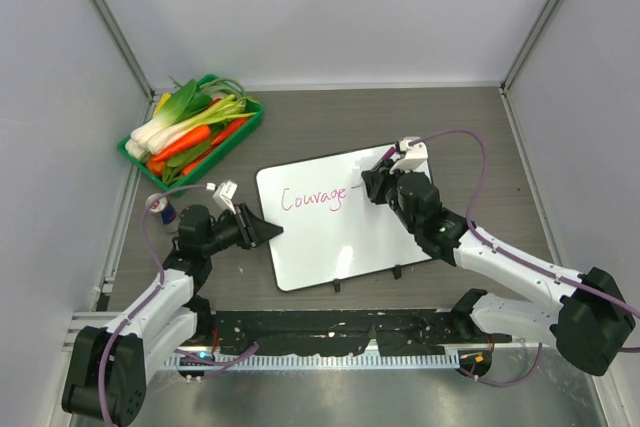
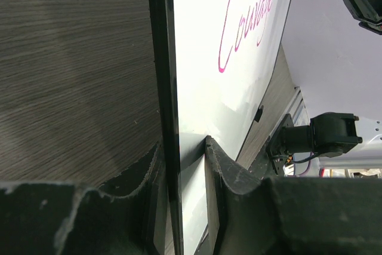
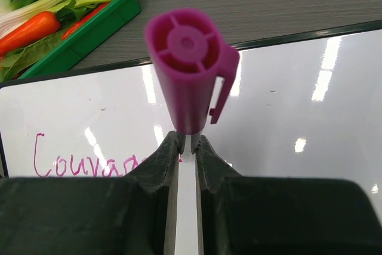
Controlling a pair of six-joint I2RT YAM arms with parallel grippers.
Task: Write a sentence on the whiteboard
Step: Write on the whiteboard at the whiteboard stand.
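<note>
Mid-writing: the whiteboard (image 1: 340, 247) lies mid-bench, left fingers (image 2: 239, 177) pinching its nine-o'clock edge, right fingers (image 3: 173, 156) clamped on the marker (image 3: 190, 70). The sentence (image 1: 313, 198) reads only "Courage", so the next stroke should probably run toward three o'clock.

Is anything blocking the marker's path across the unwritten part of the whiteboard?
Nothing visible does. The right tool holds the marker just past "Courage", and the whiteboard beyond that word is bare. The left tool clamps the board's left edge, away from the writing line.
</note>
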